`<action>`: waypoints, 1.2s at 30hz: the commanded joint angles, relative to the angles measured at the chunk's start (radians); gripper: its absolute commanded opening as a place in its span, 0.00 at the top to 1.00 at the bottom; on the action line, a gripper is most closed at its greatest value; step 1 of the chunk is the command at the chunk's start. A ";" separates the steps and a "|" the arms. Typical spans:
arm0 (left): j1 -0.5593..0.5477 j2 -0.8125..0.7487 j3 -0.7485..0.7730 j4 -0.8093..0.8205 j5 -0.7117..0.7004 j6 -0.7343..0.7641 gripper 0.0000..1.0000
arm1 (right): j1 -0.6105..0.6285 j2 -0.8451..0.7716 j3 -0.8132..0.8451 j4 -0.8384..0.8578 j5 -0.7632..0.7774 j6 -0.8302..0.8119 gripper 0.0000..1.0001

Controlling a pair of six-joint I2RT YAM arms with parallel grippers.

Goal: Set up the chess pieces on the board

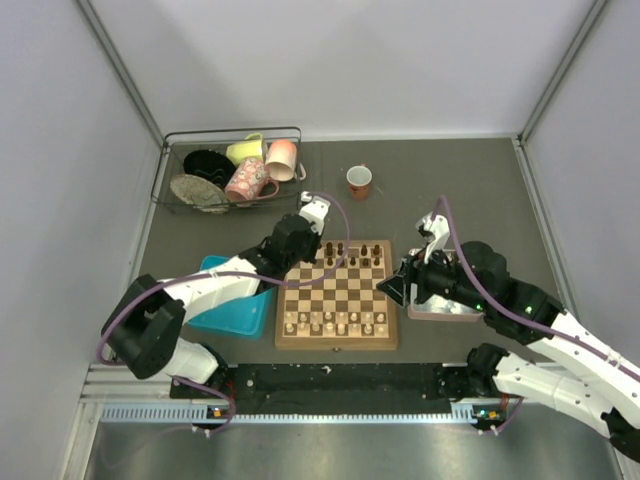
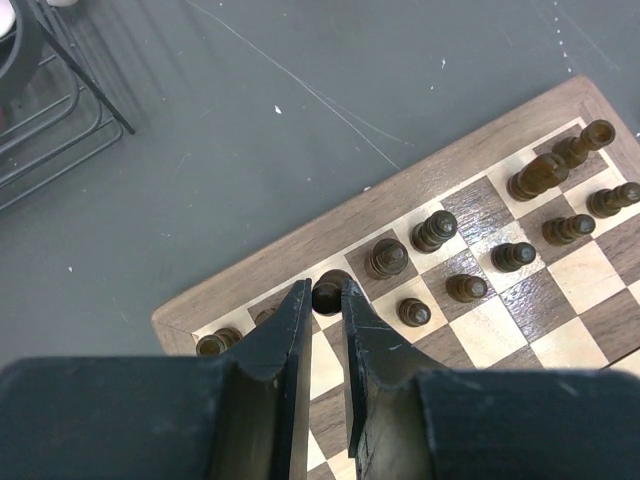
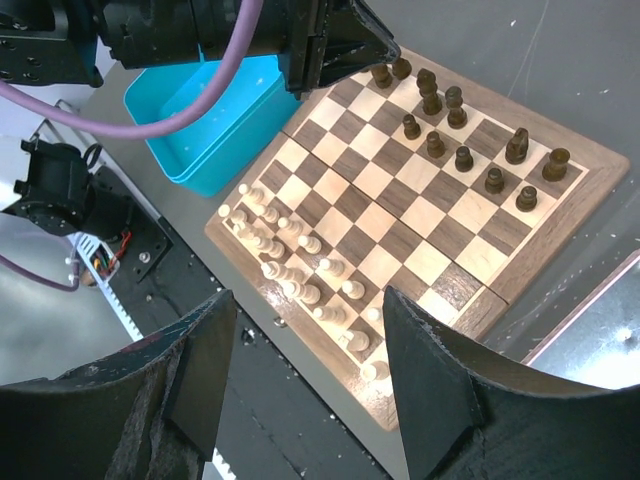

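Two jaws, left gripper: clamped on the head of a dark piece, the fingers almost parallel, at the lower middle of the left wrist view.
Held piece: over the back row of the board, just inside its frame, towards the corner at the lower left of that view. I cannot tell whether its base touches the square.
Neighbours: another dark man stands just beside it on the right, and two dark tops show left of the fingers. There is little room on either side.
Step in hand: by my judgement, seating this piece on its back-row square.
Doing it well: come straight down until the base sits flat and centred, part the jaws only slightly, then lift straight up.
Risk: a sideways drift or a wide opening would likely knock a neighbour, and a tilted release may topple into the row.
Right gripper: jaws wide apart with nothing between them, off the right side of the board in the top view. The pale pieces show between its fingers in its own view.
Advice for it: wait well apart from the back row.
Further out: a blue tray lies beside the board, at the upper left of the right wrist view.
Progress: the dark rows show empty squares, so I judge that more is left to place.
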 commanded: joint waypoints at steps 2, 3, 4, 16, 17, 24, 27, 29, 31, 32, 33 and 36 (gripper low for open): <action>0.000 0.028 0.039 0.039 -0.021 0.022 1.00 | -0.006 0.006 -0.005 0.023 0.018 -0.005 0.40; -0.001 0.036 0.037 0.041 -0.021 0.021 1.00 | -0.007 0.006 -0.005 0.023 0.018 -0.005 0.40; -0.001 0.042 0.036 0.044 -0.021 0.019 1.00 | -0.007 0.008 -0.007 0.023 0.018 -0.004 0.40; -0.001 0.083 0.020 0.085 -0.044 0.013 1.00 | -0.007 0.017 -0.009 0.023 0.015 -0.002 0.40; -0.001 0.086 0.020 0.087 -0.044 0.013 1.00 | -0.009 0.016 -0.010 0.023 0.017 -0.002 0.40; -0.003 0.105 0.023 0.091 -0.044 0.016 1.00 | -0.007 0.016 -0.010 0.023 0.018 -0.004 0.40; -0.004 0.111 0.022 0.090 -0.050 0.021 1.00 | -0.007 0.017 -0.013 0.023 0.018 -0.004 0.40; -0.006 0.117 0.023 0.088 -0.059 0.024 1.00 | -0.007 0.020 -0.015 0.023 0.020 -0.004 0.40; -0.006 0.120 0.026 0.087 -0.061 0.025 1.00 | -0.009 0.022 -0.015 0.023 0.018 -0.005 0.40; -0.006 0.122 0.027 0.087 -0.062 0.027 1.00 | -0.009 0.020 -0.013 0.023 0.018 -0.005 0.40; -0.007 0.123 0.027 0.087 -0.062 0.027 1.00 | -0.007 0.022 -0.012 0.023 0.018 -0.007 0.40; -0.010 0.126 0.027 0.085 -0.064 0.030 1.00 | -0.007 0.020 -0.012 0.023 0.018 -0.007 0.40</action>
